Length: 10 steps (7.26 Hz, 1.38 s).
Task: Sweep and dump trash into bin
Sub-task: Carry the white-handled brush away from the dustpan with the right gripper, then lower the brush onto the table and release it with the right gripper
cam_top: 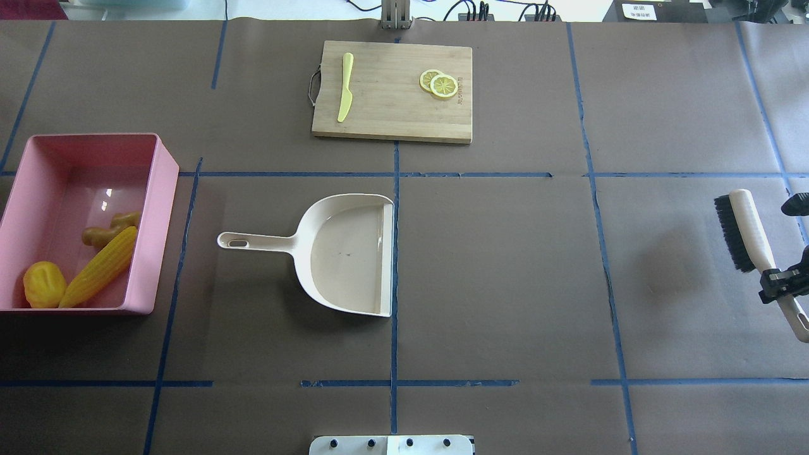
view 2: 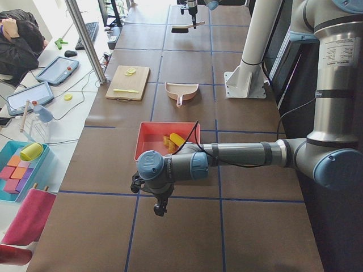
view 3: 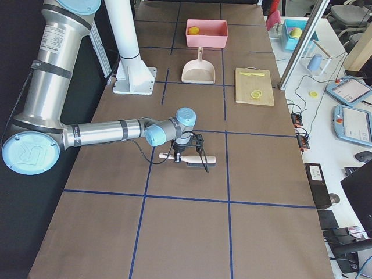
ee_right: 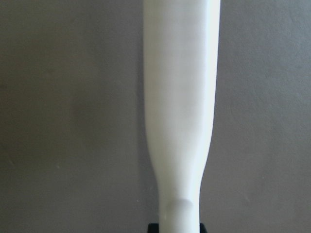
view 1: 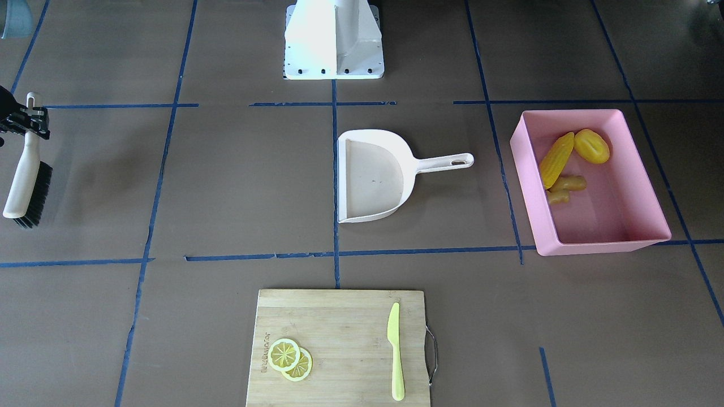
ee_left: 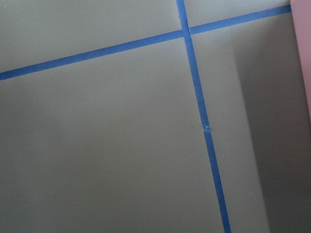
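Note:
The corn cob (view 1: 556,159), the yellow potato-like lump (view 1: 591,146) and the ginger root (view 1: 565,186) lie inside the pink bin (view 1: 594,243). The bin stands at the left in the overhead view (cam_top: 165,208). My right gripper (cam_top: 780,281) is at the table's far right, shut on the handle of a cream brush (cam_top: 749,224) with black bristles. My left gripper (view 2: 160,208) hangs over bare table beside the bin and shows only in the exterior left view, so I cannot tell its state. The left wrist view shows the bin's edge (ee_left: 303,58).
A cream-white dustpan (cam_top: 344,253) lies mid-table with nothing in it, its handle toward the bin. A wooden cutting board (cam_top: 392,120) at the far side carries a yellow-green knife (cam_top: 345,95) and lemon slices (cam_top: 439,83).

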Motion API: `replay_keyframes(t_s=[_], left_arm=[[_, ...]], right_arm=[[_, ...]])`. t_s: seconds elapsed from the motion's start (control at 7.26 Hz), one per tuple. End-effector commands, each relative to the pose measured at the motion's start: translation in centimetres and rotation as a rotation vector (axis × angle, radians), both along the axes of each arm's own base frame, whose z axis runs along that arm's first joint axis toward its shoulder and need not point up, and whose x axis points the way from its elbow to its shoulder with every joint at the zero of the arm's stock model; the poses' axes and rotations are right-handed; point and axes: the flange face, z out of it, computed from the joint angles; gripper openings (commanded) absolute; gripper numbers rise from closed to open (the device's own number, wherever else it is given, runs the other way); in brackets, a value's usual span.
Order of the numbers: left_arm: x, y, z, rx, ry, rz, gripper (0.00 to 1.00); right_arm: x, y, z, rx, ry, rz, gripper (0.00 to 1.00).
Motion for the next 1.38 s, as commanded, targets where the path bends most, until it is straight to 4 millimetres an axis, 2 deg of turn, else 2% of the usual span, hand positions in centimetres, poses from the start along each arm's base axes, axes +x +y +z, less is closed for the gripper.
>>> replay_keyframes(t_s=[0.0,0.14,0.28,0.41,0.55,0.69,0.83,0.96,1.1,1.24], left_arm=[[0.0,0.0,-0.3,0.007,0.002,0.000,1.00],[0.0,0.0,-0.3,0.007,0.002,0.000,1.00],[0.0,0.0,-0.3,0.007,0.002,0.000,1.00],[0.0,0.0,-0.3,0.007,0.002,0.000,1.00],[0.0,0.0,-0.3,0.005,0.002,0.000,1.00],[0.0,0.0,-0.2,0.004,0.002,0.000,1.00],[0.0,0.0,-0.2,0.004,0.002,0.000,1.00],[0.0,0.1,-0.2,0.002,0.002,0.000,1.00],[0.0,0.1,-0.2,0.002,0.002,0.000,1.00],[0.0,0.1,-0.2,0.002,0.002,0.000,1.00]], right_arm=[[1.1,1.6,3.5,0.013,-0.012,0.008,0.03],[1.0,1.5,4.1,0.007,-0.022,0.039,0.03],[0.8,1.4,3.6,0.002,-0.033,0.060,0.05],[0.8,1.3,3.8,-0.001,-0.029,0.059,0.13],[0.6,1.1,3.6,0.001,-0.034,0.058,0.28],[0.4,0.8,3.3,0.009,-0.039,0.058,0.83],[0.3,0.6,2.8,0.016,-0.043,0.063,1.00],[0.4,0.4,1.7,0.039,-0.054,0.060,1.00],[1.8,0.0,0.6,0.057,-0.062,0.089,1.00],[2.7,0.2,0.5,0.082,-0.082,0.060,1.00]])
